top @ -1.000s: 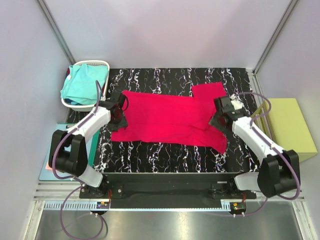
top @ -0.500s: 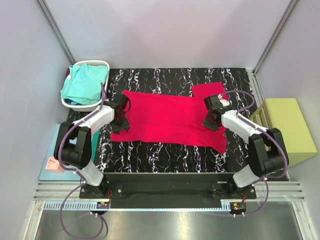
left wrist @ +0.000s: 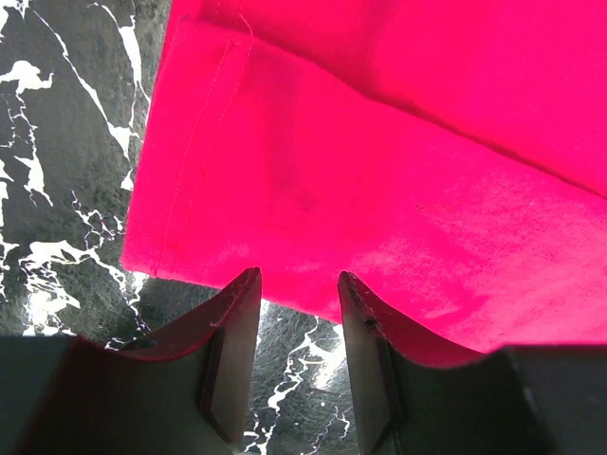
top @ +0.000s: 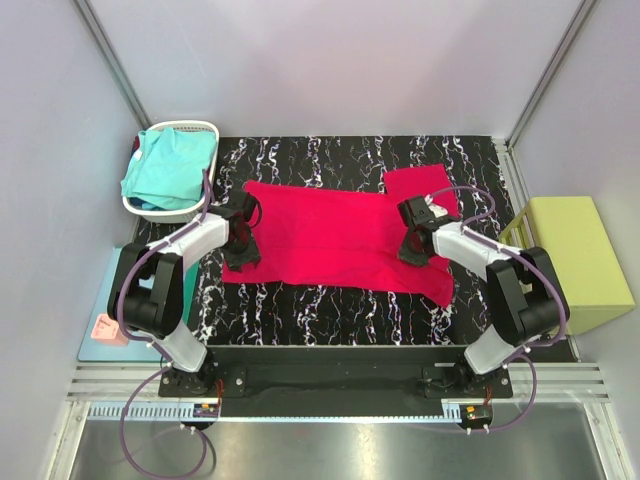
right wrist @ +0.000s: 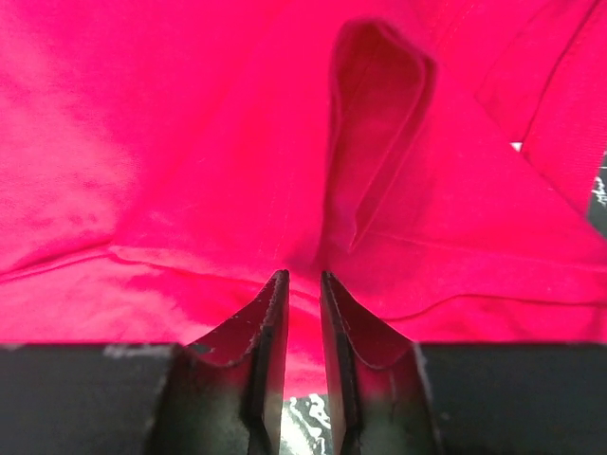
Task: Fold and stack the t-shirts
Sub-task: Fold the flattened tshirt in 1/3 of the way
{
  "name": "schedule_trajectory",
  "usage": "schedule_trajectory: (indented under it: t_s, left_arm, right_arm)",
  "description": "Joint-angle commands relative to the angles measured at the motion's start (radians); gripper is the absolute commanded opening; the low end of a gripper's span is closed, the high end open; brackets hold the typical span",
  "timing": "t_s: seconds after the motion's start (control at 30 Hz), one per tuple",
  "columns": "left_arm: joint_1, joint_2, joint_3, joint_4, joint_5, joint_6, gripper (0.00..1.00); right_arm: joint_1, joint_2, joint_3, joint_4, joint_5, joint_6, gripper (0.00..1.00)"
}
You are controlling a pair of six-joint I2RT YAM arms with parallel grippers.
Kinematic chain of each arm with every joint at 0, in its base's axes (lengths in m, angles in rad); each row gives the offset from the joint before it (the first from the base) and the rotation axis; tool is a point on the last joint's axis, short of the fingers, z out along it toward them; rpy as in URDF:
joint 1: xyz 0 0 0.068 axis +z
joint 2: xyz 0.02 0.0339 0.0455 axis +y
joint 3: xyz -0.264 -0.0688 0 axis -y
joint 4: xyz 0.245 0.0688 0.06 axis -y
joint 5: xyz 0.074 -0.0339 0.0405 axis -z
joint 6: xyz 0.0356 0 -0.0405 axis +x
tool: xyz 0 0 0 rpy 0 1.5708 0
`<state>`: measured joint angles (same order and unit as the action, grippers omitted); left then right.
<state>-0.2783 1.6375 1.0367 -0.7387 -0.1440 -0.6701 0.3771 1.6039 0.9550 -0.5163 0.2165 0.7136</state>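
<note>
1. Right now the red shirt [top: 340, 240] lies spread across the table [top: 330, 305], though not fully flat. One sleeve reaches toward the far right corner and a flap trails toward the near right. The teal shirt [top: 165, 170] sits bunched in the basket [top: 205, 128] at the far left, well apart.
2. Left gripper [left wrist: 296, 280] is at the red shirt's left end. Its jaws are about half open, with the tips at the cloth's near edge, beside the hem [left wrist: 190, 171]. Nothing is pinched, and bare table shows between the fingers.
3. Right gripper [right wrist: 302, 277] sits on the shirt's right part. Its jaws are drawn to a narrow slit with red cloth at the tips, and a raised fold [right wrist: 375, 123] stands just beyond. Whether it has a hold, I cannot tell.
4. Risk: an uneven grip. If only one side holds, a lift would likely drag the shirt askew and skew the crease.
5. Risk: the left tips may close above the edge rather than around it. The cloth lies flat on the table, so they could skid off it.
6. Risk: the right jaws may catch both layers of the raised fold, or only a sliver of cloth. The first would lock in a wrinkle; the second could slip free mid-lift.
7. Risk: the trailing flap may tuck under and leave a lumpy base for stacking.
</note>
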Motion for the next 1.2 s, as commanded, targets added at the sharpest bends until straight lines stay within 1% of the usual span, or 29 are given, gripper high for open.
schedule_trajectory:
  t_s: [0.0,0.13,0.17,0.23,0.3,0.47,0.63,0.9,1.07,1.17]
  left_arm:
    - [0.002,-0.011,-0.001,0.024,0.026,0.007,0.43]
    - [0.001,-0.004,-0.007,0.024,0.026,0.009,0.43]
    - [0.001,-0.004,-0.012,0.022,0.026,0.009,0.43]
    - [0.001,-0.002,-0.018,0.025,0.027,0.009,0.43]
    - [0.001,-0.005,-0.032,0.025,0.026,0.009,0.43]
    - [0.001,-0.01,-0.063,0.032,0.024,0.007,0.43]
    - [0.001,-0.008,-0.061,0.032,0.027,0.009,0.42]
    - [-0.009,-0.005,-0.029,0.032,0.052,0.003,0.42]
    - [-0.016,0.018,0.009,0.03,0.057,0.003,0.41]
    - [-0.019,0.031,0.017,0.03,0.064,0.0,0.4]
  right_arm:
    - [0.009,0.06,0.014,0.018,0.018,0.003,0.26]
    - [0.009,0.141,0.076,0.018,0.047,-0.011,0.24]
    - [0.009,0.157,0.088,0.013,0.056,-0.017,0.21]
    - [0.009,0.195,0.129,-0.004,0.078,-0.02,0.19]
    - [0.008,0.209,0.157,-0.011,0.089,-0.022,0.18]
    - [0.009,0.18,0.177,-0.011,0.1,-0.016,0.18]
    - [0.009,0.143,0.197,-0.028,0.083,-0.019,0.19]
    - [0.009,0.084,0.128,-0.034,0.099,-0.011,0.19]
    - [0.009,0.076,0.119,-0.028,0.098,-0.022,0.23]
    - [0.009,0.093,0.152,-0.022,0.101,-0.034,0.24]
